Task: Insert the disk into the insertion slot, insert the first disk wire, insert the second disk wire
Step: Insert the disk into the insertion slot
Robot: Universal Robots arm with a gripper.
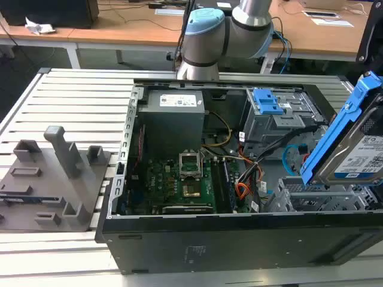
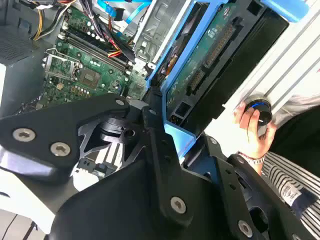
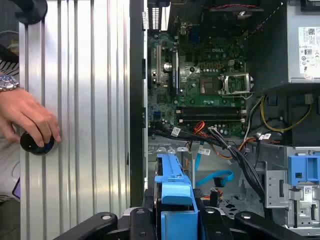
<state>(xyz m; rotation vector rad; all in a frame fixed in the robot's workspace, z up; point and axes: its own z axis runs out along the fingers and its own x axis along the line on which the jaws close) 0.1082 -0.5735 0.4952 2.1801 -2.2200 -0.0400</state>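
The exterior view looks from high on the near side down into the open computer case (image 1: pixel 239 239) on the table (image 1: pixel 72 95), facing the arm (image 1: pixel 206 36) at the far side. Both wrist views sit close behind the gripper (image 3: pixel 175 212). The first wrist view looks straight down, and the second wrist view seems more slanted. All three share the motherboard (image 1: pixel 179 179) and the disk (image 1: pixel 359 155).

Arm (image 1: pixel 206 36): grey tube sections with pale blue joint caps, bent at the far side in the exterior view.
Claw (image 3: pixel 176 221): black and two-fingered, seen in both wrist views.
Fingers (image 2: pixel 156 131): drawn in on either side of the disk (image 1: pixel 359 156), pressing on its blue frame and holding it tilted.
Finger linkages: black bolted plates spread to both sides.
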